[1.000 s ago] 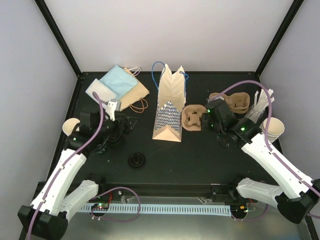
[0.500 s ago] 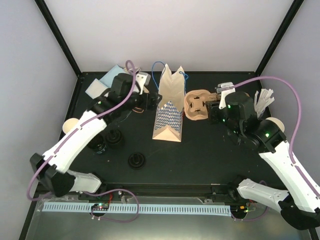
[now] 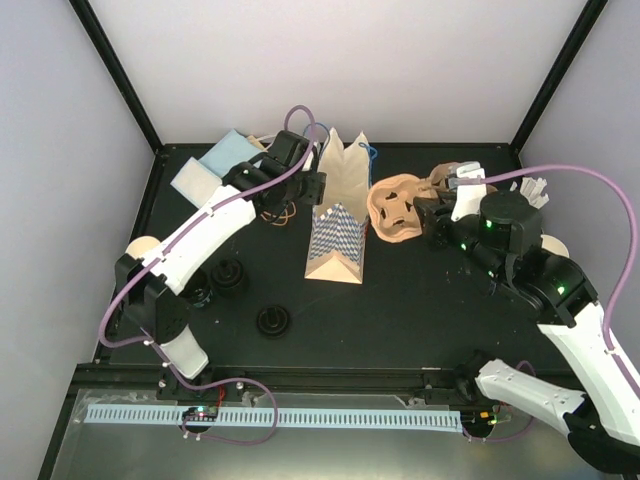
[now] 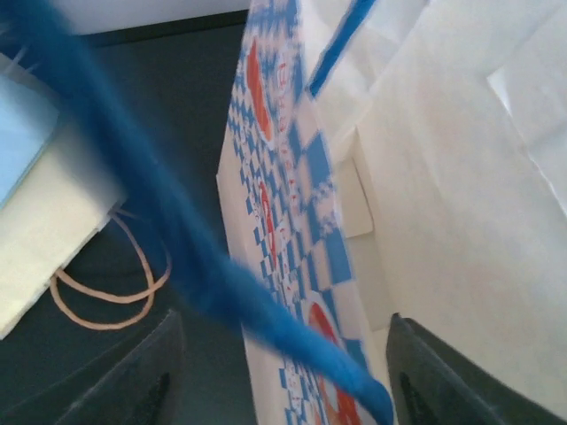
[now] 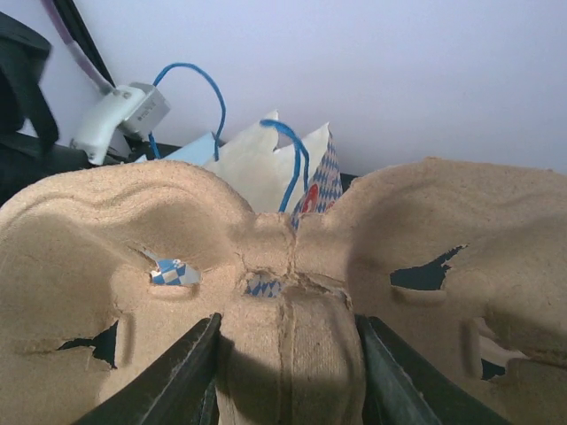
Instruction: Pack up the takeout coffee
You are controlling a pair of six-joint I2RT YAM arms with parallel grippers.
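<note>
Our right jaws grip the brown moulded-pulp two-hole cup tray point(image 3: 395, 210) by its centre ridge, tilted in the air near the worktop's point(image 3: 400, 310) back edge, just right of the blue-checked paper bag point(image 3: 335, 225). Our left jaws stand open around its blue cord handle point(image 4: 177, 239). We judge the tray light, stiff, crushable: the ridge suits.

Even light; cup tray point(image 5: 89, 230) sharp, bag handle point(image 4: 186, 257) blurred.

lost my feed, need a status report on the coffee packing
Left gripper open, straddling blue handle of bag. Right gripper shut on cup tray, held tilted beside bag. Nothing seen between tray and bag.
</note>
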